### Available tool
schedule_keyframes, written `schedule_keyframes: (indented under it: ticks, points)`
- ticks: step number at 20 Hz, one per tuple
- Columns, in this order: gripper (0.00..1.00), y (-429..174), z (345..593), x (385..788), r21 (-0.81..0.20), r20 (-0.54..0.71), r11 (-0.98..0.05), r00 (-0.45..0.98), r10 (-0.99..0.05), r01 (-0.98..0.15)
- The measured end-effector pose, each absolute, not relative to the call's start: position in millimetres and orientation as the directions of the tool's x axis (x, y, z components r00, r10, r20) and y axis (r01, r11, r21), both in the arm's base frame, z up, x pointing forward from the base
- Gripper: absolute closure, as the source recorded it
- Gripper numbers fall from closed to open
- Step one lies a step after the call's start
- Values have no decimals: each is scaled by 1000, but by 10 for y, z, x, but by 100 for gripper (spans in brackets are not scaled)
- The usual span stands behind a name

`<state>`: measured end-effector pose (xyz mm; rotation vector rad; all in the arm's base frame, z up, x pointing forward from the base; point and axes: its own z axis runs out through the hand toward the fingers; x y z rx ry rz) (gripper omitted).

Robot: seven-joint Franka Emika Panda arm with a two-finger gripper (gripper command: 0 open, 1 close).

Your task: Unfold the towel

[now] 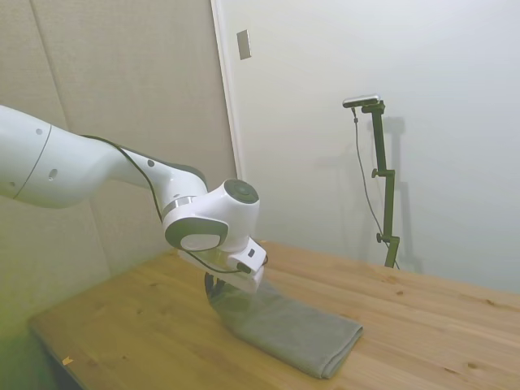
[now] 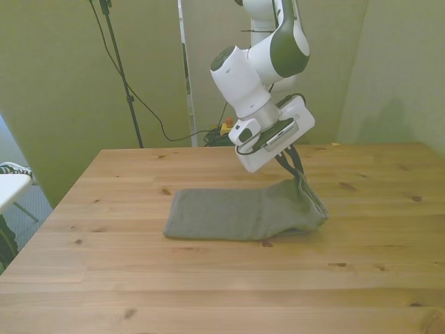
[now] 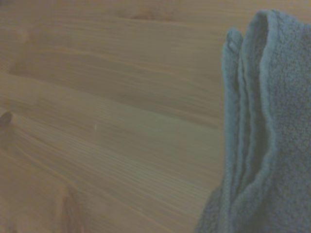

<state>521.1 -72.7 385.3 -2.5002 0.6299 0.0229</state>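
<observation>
1 gripper (image 2: pixel 297 169) pinching the towel (image 2: pixel 243 214) edge shut, lifting it off the table (image 2: pixel 208 278) — ideally peeling steadily, keeping layers separating.

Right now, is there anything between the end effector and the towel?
No. In the front view the end effector is pinching the towel's raised end on the front view's right, so nothing lies between them. The rest of the towel lies folded on the wooden table.

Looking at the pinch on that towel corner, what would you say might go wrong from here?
The hand grips the towel at its raised end on the front view's right. The wrist view shows several layers stacked at that edge, so all may lift together and it may stay folded. The rest lies on the table and may drag instead of opening.
</observation>
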Motion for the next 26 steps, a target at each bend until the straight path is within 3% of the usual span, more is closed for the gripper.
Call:
schedule_keyframes:
  ticks: [10, 16, 20, 26]
  points:
    - [0, -705, 3882, 5195, -497, -146, -745, 889, -434, -445]
    - [0, -446, 4073, 5092, -286, -115, -747, 795, -595, -600]
    - [0, -116, 4243, 4754, -156, -60, -709, 723, -688, -688]
    - [0, 443, 4863, 3928, 10, 42, -611, 610, -791, -792]
